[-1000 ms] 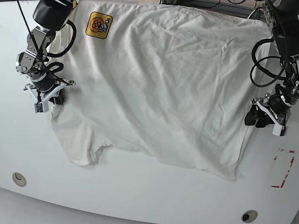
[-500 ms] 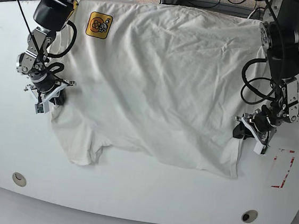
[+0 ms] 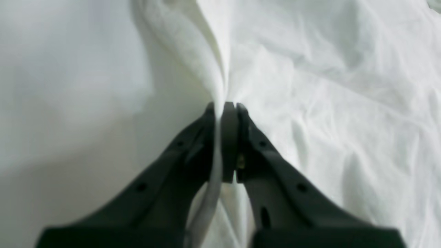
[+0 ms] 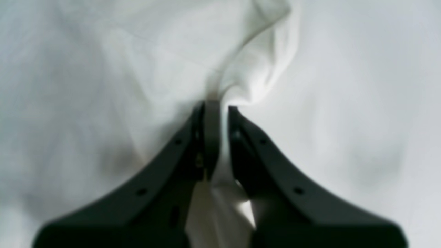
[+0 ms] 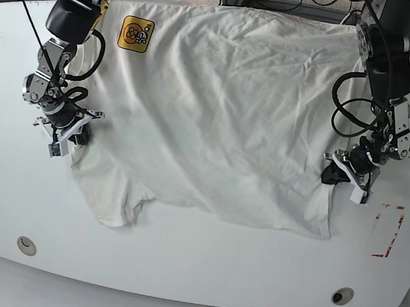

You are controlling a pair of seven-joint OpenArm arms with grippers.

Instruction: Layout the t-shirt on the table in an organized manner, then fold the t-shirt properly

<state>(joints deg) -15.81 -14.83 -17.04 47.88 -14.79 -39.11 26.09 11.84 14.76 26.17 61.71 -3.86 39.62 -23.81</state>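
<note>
Across the upper and middle part of the base view, the white t-shirt (image 5: pixel 224 111) is spread over the glossy white table (image 5: pixel 178 268), its surface creased and its lower edge uneven. Near the upper left of the frame, a yellow-orange logo patch (image 5: pixel 135 35) is seen on the cloth. At the right of the frame, a fold at the shirt's side edge is pinched between the fingers of the left gripper (image 5: pixel 327 175); at the left of the frame, the opposite edge is pinched by the right gripper (image 5: pixel 82 138). Toward the lower right, a red-outlined rectangle (image 5: pixel 387 231) is marked on the tabletop.
</note>
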